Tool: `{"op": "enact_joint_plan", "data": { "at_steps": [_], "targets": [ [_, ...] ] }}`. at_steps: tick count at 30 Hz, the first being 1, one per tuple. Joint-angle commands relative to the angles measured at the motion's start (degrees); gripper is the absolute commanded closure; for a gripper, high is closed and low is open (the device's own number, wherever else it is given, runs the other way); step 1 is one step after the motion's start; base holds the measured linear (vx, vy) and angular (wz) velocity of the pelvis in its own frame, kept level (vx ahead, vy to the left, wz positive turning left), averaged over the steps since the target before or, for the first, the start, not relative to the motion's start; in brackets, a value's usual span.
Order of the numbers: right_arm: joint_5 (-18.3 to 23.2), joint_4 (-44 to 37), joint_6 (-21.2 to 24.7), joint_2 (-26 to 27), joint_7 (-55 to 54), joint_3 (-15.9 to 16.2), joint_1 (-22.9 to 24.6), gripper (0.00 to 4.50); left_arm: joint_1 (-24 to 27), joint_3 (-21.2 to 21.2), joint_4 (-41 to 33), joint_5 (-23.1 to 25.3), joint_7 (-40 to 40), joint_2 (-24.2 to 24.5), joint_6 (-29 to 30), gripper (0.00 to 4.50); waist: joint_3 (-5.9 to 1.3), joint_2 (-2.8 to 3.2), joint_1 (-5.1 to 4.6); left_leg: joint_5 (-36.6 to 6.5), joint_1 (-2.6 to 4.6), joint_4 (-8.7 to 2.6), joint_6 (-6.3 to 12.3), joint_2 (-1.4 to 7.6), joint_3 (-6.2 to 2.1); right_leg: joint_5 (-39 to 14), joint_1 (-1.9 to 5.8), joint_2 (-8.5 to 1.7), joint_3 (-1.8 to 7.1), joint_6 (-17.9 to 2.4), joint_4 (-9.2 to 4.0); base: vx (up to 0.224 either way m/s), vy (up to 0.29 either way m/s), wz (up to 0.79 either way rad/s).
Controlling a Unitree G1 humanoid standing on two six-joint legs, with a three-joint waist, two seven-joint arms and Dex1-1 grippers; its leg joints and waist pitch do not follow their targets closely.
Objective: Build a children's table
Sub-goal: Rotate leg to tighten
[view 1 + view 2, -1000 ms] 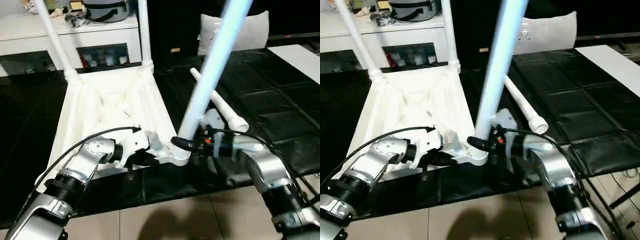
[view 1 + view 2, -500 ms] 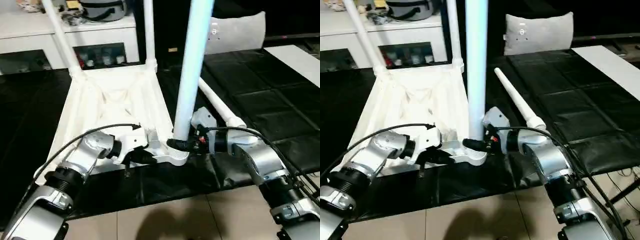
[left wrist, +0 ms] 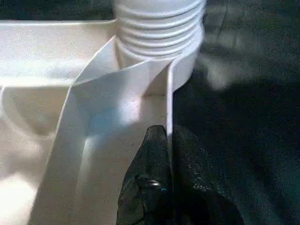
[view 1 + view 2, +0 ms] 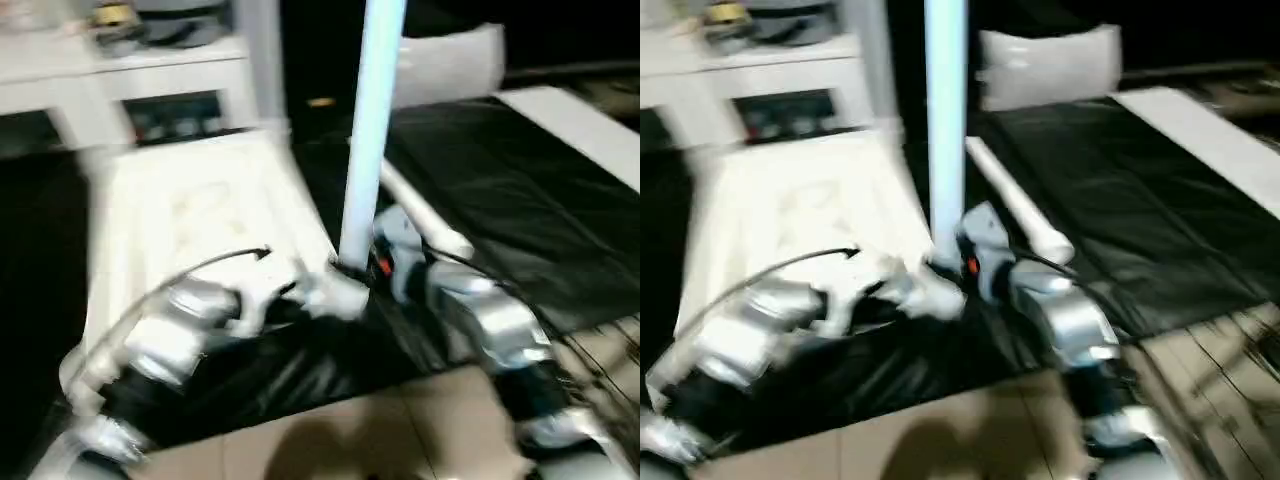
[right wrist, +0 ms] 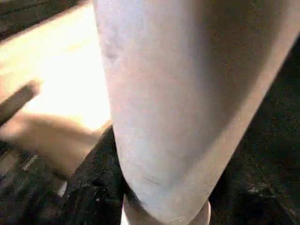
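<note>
Where the left wrist view looks along the left gripper [image 3: 167, 140], its two black jaws are pressed together on the thin upright edge wall [image 3: 169, 101] of the upturned table top [image 4: 190, 215], one finger on each face of the wall, and just past them stands a round corner socket [image 3: 159, 33] ringed with ridges, a detail the head views blur away. Seen from the right wrist, the right gripper [image 5: 154, 206] has its jaws closed around the thick base of a white leg [image 5: 178, 93], dark finger [image 5: 91, 187] showing against one side of it; the fingertips themselves are hidden behind the leg. From the head views, both silver forearms meet at the near right corner of the table top, the left gripper on the rim just beside the corner and the right gripper at the foot of the held leg, which stands upright at that corner and rises out of the picture. Another leg [image 4: 420, 215] lies loose on the black mat [image 4: 520, 190] just behind the right gripper, slanting away from the top's right edge. Farther back, a white cabinet [image 4: 130, 90] and a grey cushion [image 4: 445, 65] stand beyond the mat, with pale floor [image 4: 380, 430] nearest the robot.
</note>
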Motion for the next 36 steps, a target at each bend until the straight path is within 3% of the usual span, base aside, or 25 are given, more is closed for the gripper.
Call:
{"op": "enact_joint_plan", "data": {
  "at_steps": [1, 2, 3, 4, 5, 7, 8, 10, 12, 14, 15, 17, 19, 22, 25, 27, 30, 32, 33, 35, 36],
  "targets": [
    [-2.0, 9.8, 5.0, 1.7, -6.1, 0.3, 1.6, 2.60, 0.6, -0.5, -3.8, -0.5, 4.8, -4.4, 2.8, 4.50, -1.13, -0.55, -0.93, -28.6, -1.34, -5.19, -0.10, 0.74, -1.00, -42.5, 1.77, -3.51, 0.57, 1.0, -6.11, 0.000, 0.000, 0.00],
    [-2.2, 11.5, 4.4, 2.7, -8.0, -0.1, 0.7, 2.60, 0.5, -0.9, -3.8, 0.2, 6.9, -6.5, 3.3, 4.50, -1.37, -0.45, -1.28, -28.2, -1.06, -4.99, 0.14, 0.62, -0.88, -42.3, 1.58, -3.56, 0.65, 0.9, -6.14, 0.000, 0.000, 0.00],
    [-2.4, 13.4, 3.4, 3.9, -10.2, -0.4, -0.4, 2.60, -0.1, -1.2, -2.8, 0.6, 9.0, -8.6, 3.3, 4.50, -1.14, -0.65, -1.78, -28.3, -1.17, -4.84, 0.51, 0.41, -0.91, -43.3, 1.38, -3.54, 0.24, 1.3, -6.52, 0.000, 0.000, 0.00],
    [-3.0, 15.1, 2.5, 5.0, -12.7, -0.3, -1.4, 2.60, -1.1, -1.7, -1.4, 2.3, 12.2, -10.2, 3.1, 4.50, -1.09, -0.42, -2.25, -28.9, -1.02, -4.80, 0.66, 0.31, -0.90, -43.9, 1.27, -3.62, -0.19, 1.8, -6.89, 0.000, 0.000, 0.00],
    [-3.4, 15.5, 2.7, 5.7, -13.6, -0.1, -1.6, 2.60, -1.6, -2.1, -1.1, 3.5, 14.0, -10.5, 3.4, 4.50, -1.08, -0.47, -2.89, -29.6, -1.46, -4.95, 0.57, 0.33, -1.13, -43.7, 1.71, -3.63, -0.74, 2.4, -6.90, 0.000, 0.000, 0.00],
    [-3.4, 15.5, 3.8, 6.8, -13.9, -0.1, -1.6, 2.60, -2.1, -1.7, -1.6, 3.6, 15.2, -10.4, 4.2, 4.50, -1.00, -0.71, -3.21, -31.4, -1.25, -5.07, 0.41, 0.38, -1.26, -44.0, 1.55, -3.69, -1.10, 3.2, -7.16, 0.000, 0.000, 0.00],
    [-3.4, 15.5, 3.9, 6.9, -13.9, -0.2, -1.6, 2.60, -2.1, -1.7, -1.7, 3.6, 15.3, -10.4, 4.2, 4.50, -0.85, -0.63, -3.49, -32.5, -0.80, -4.95, 0.29, 0.20, -1.24, -45.1, 1.22, -3.78, -1.54, 3.5, -7.46, 0.000, 0.000, 0.00],
    [-3.6, 16.0, 4.4, 7.6, -14.4, -0.7, -1.8, 2.60, -2.0, -1.5, -3.2, 4.1, 15.5, -9.7, 5.3, 4.50, -0.52, -0.21, -4.14, -36.0, -0.92, -5.51, -0.22, 0.73, -1.85, -44.4, 1.74, -4.03, -2.25, 3.7, -7.25, 0.000, 0.000, 0.00],
    [-2.8, 17.5, 4.4, 8.1, -14.7, -1.9, -2.5, 2.60, -1.8, -1.5, -3.8, 4.3, 15.2, -9.0, 5.5, 4.50, -0.60, -0.12, -4.34, -37.3, -1.37, -5.96, -0.65, 1.05, -2.30, -43.0, 2.31, -4.24, -1.97, 3.4, -6.59, 0.000, 0.000, 0.00],
    [-1.7, 21.2, 2.6, 8.7, -14.5, -3.3, -4.3, 2.60, -1.2, -1.4, -4.8, 5.0, 14.5, -7.7, 5.5, 4.50, -0.60, -0.26, -4.51, -37.8, -1.38, -6.02, -0.95, 0.87, -2.49, -43.0, 2.02, -4.62, -1.70, 2.5, -6.50, 0.000, 0.000, 0.00],
    [-1.8, 21.8, 2.0, 8.6, -14.3, -3.2, -4.7, 2.60, -1.1, -1.3, -4.9, 5.1, 14.4, -7.5, 5.5, 4.50, -0.61, -0.12, -4.79, -37.8, -1.80, -6.08, -1.23, 0.84, -2.67, -43.1, 2.41, -4.76, -1.75, 2.4, -6.34, 0.000, 0.000, 0.00],
    [-1.2, 23.4, 0.7, 8.9, -13.9, -4.1, -5.5, 2.60, -0.9, -1.4, -5.2, 4.8, 14.3, -7.1, 5.3, 4.50, -0.53, -0.35, -5.11, -37.6, -1.59, -5.98, -1.22, 0.66, -2.66, -43.5, 1.93, -4.87, -1.65, 2.1, -6.62, 0.000, 0.000, 0.00],
    [-0.9, 24.0, 0.1, 9.2, -13.6, -4.6, -5.9, 2.04, -0.9, -1.6, -5.3, 4.5, 14.0, -6.8, 5.0, 4.50, -0.51, -0.52, -5.42, -37.0, -1.92, -5.93, -1.26, 0.52, -2.70, -44.4, 2.19, -4.92, -1.83, 2.3, -6.67, 0.000, 0.000, 0.00],
    [-0.9, 24.6, -1.0, 9.3, -13.3, -5.1, -6.5, 1.80, -1.1, -1.6, -5.4, 4.2, 13.6, -5.9, 4.8, 4.50, -0.58, -0.39, -5.20, -36.5, -1.58, -5.84, -1.22, 0.57, -2.59, -43.9, 1.75, -5.08, -1.54, 1.7, -6.77, 0.000, 0.000, 0.00],
    [-1.0, 24.9, -1.7, 9.3, -12.8, -5.5, -6.8, 1.40, -1.5, -1.5, -4.7, 4.4, 13.4, -5.0, 4.2, 4.50, -0.73, -0.45, -5.04, -33.2, -2.35, -5.95, -0.88, 0.54, -2.59, -41.7, 2.18, -5.23, -0.96, 0.6, -6.21, 0.000, 0.000, 0.00],
    [-0.9, 24.0, -2.5, 8.8, -11.4, -5.0, -6.2, 1.22, -1.9, -1.1, -3.9, 4.4, 13.5, -4.5, 3.6, 4.50, -0.81, -0.38, -4.93, -32.2, -2.42, -5.92, -0.69, 0.59, -2.56, -40.7, 2.11, -5.24, -0.70, -0.1, -6.08, 0.000, 0.000, 0.00],
    [-1.3, 20.4, -3.1, 7.5, -8.9, -3.8, -4.0, 0.93, -2.6, -0.7, -2.6, 4.4, 13.4, -3.6, 2.4, 4.50, -1.49, -0.50, -4.43, -26.2, -3.30, -5.83, 0.37, 0.80, -2.27, -33.9, 2.68, -5.17, 0.23, -2.5, -5.12, 0.000, 0.000, 0.00],
    [-1.3, 17.6, -3.0, 6.6, -7.5, -3.5, -2.3, 0.78, -2.9, -0.6, -2.0, 4.2, 13.2, -3.0, 1.7, 4.50, -1.31, -0.58, -3.63, -23.5, -3.30, -5.70, 1.80, 0.93, -1.77, -32.2, 2.23, -5.11, 0.73, -4.0, -4.75, 0.000, 0.000, 0.00],
    [-0.7, 13.8, -2.9, 5.4, -5.9, -3.4, 0.0, 0.71, -3.2, -0.6, -1.2, 4.0, 12.5, -2.3, 0.4, 4.50, -1.19, -0.33, -3.14, -22.8, -3.53, -5.71, 2.10, 0.92, -1.71, -32.9, 2.52, -5.03, 0.76, -3.4, -4.87, 0.000, 0.000, 0.00],
    [-0.2, 10.8, -3.2, 4.1, -4.3, -3.1, 1.8, 0.54, -3.5, -0.6, -0.6, 4.1, 11.9, -1.6, -0.5, 4.50, -1.57, -0.69, -2.34, -20.5, -3.38, -5.53, 2.56, 0.93, -1.42, -31.4, 2.43, -5.03, 1.07, -3.5, -4.67, 0.000, 0.000, 0.00],
    [-0.1, 10.0, -3.4, 3.7, -3.7, -2.9, 2.4, 0.45, -3.5, -0.7, -0.4, 4.2, 11.8, -1.4, -0.8, 4.50, -1.49, -0.65, -2.24, -19.7, -3.75, -5.57, 2.75, 0.95, -1.53, -30.9, 2.63, -5.03, 1.07, -3.7, -4.45, 0.000, 0.000, 0.00]
  ]
}}
